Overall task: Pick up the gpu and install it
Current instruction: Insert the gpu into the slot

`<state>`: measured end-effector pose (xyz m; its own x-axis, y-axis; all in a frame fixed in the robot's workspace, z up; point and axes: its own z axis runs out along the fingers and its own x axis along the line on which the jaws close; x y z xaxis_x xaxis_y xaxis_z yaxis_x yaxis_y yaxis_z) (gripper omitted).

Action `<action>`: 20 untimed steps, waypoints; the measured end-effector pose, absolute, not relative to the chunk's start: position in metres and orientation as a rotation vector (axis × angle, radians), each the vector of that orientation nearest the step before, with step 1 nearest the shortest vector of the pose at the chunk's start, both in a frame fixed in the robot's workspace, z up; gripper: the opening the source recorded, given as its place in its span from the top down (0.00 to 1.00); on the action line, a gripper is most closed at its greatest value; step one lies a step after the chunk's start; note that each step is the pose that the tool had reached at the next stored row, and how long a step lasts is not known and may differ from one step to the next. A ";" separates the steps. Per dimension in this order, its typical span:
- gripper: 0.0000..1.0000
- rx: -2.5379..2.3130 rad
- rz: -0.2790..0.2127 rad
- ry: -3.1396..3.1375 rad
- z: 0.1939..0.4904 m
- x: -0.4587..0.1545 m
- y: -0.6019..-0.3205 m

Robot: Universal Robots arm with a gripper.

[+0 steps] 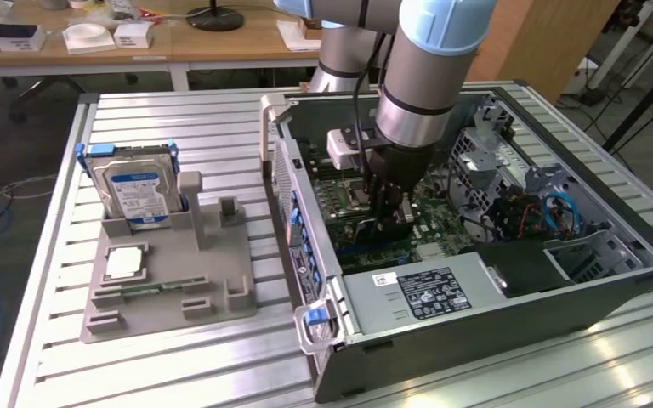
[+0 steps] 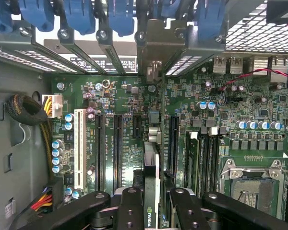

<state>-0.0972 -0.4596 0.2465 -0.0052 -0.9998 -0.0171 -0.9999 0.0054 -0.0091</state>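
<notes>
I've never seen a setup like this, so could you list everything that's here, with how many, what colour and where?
computer case: one, dark grey, open on the slatted table
motherboard: one, green, inside the case
gpu: one, dark thin card, held edge-on between the jaws above the motherboard slots
power supply: one, silver with a label, at the case's near end
hard drive: one, silver with blue label and rails, upright in the grey holder
holder: one, grey, on the table at the exterior view's left
gripper: one, black, jaws closed on the gpu

Silver-grey arm (image 1: 417, 93) with pale blue joint caps, black cable alongside, ending in a black gripper (image 1: 391, 223) with screw-studded fingers (image 2: 129, 211).
</notes>
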 end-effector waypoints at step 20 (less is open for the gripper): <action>0.74 -2.202 0.009 2.214 0.246 -0.097 -0.459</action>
<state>-0.0972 -0.4595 0.2461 -0.0053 -0.9998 -0.0177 -0.9999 0.0055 -0.0093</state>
